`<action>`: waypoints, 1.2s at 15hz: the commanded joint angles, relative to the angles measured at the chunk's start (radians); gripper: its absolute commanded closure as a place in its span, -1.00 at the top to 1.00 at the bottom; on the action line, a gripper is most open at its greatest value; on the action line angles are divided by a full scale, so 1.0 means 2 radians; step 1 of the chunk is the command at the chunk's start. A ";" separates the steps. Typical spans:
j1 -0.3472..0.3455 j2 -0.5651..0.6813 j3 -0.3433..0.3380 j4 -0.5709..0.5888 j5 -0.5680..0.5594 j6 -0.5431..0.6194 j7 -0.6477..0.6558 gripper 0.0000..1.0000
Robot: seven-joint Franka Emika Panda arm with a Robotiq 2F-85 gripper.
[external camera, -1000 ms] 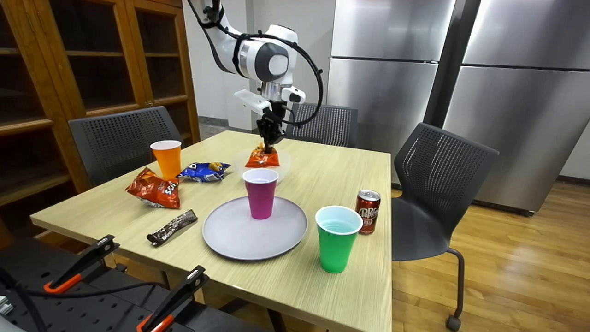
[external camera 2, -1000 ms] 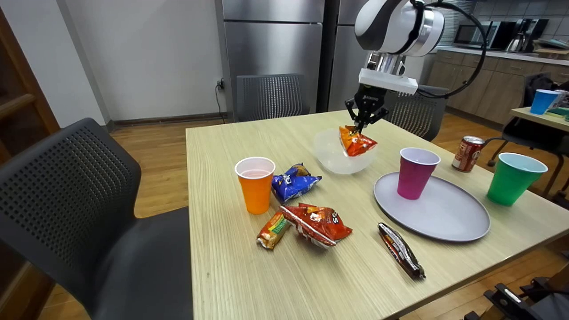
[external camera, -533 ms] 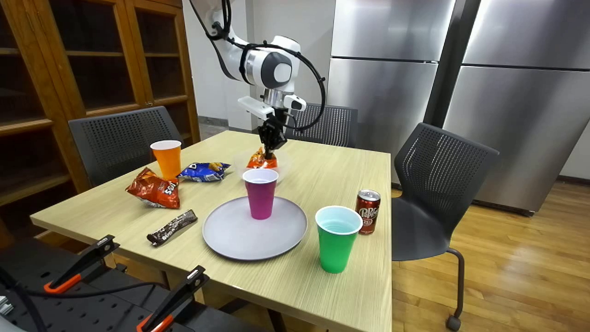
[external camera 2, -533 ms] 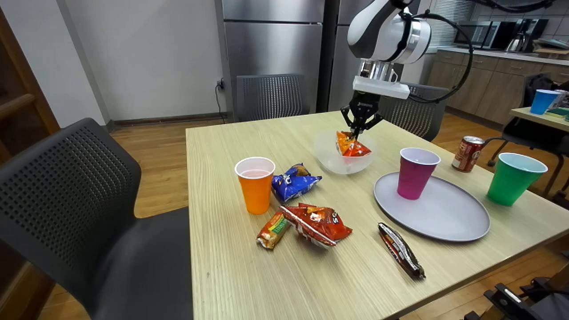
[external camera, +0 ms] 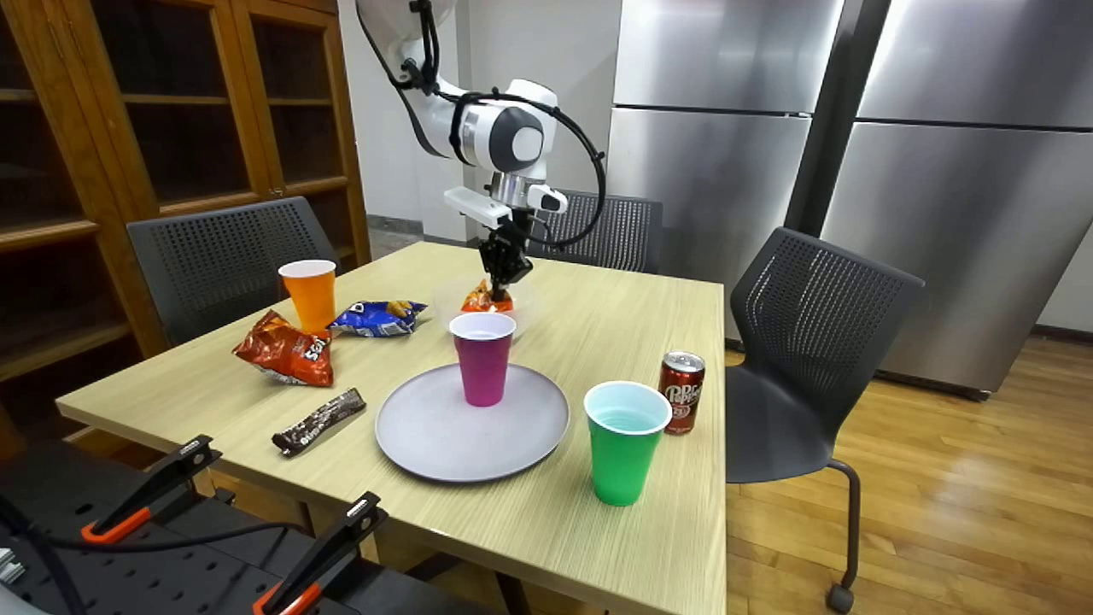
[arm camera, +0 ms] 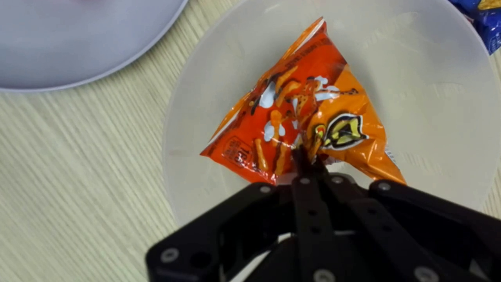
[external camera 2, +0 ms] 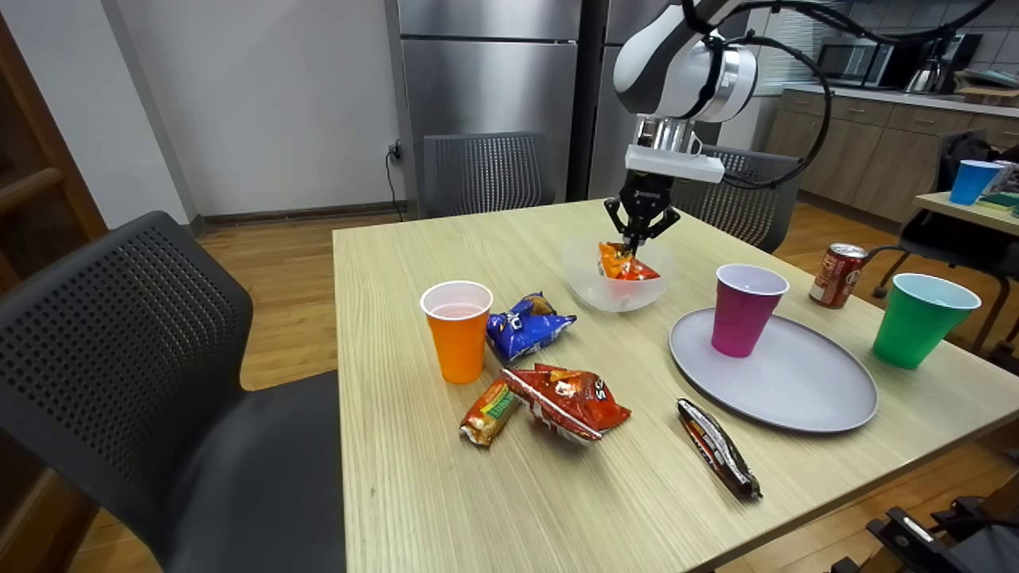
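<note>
- Black, jointed gripper (arm camera: 310,159) pinches the glossy, crinkled orange bag (arm camera: 305,105), jaws nearly together.
- The bag hangs in the round, frosted bowl (arm camera: 426,102); whether it touches bottom is hard to tell.
- Pale, wood-grained table (arm camera: 78,168) underneath.

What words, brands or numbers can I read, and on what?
"Dr Pepper": dark-red metal can.
"23": beneath, same can.
"16", next digit unclear: orange-red foil snack bag.
Too blurred or partial: red foil bag, blue foil bag, brown wrapped bar, golden wrapped bar, black gripper.
</note>
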 commanded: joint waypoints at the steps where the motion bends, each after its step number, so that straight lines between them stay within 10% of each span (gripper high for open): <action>1: 0.002 0.005 -0.002 0.021 -0.008 -0.013 -0.003 -0.46; 11: 0.005 -0.062 0.001 -0.044 -0.007 0.017 -0.016 0.98; 18: 0.031 -0.131 0.004 -0.137 -0.018 0.069 -0.030 1.00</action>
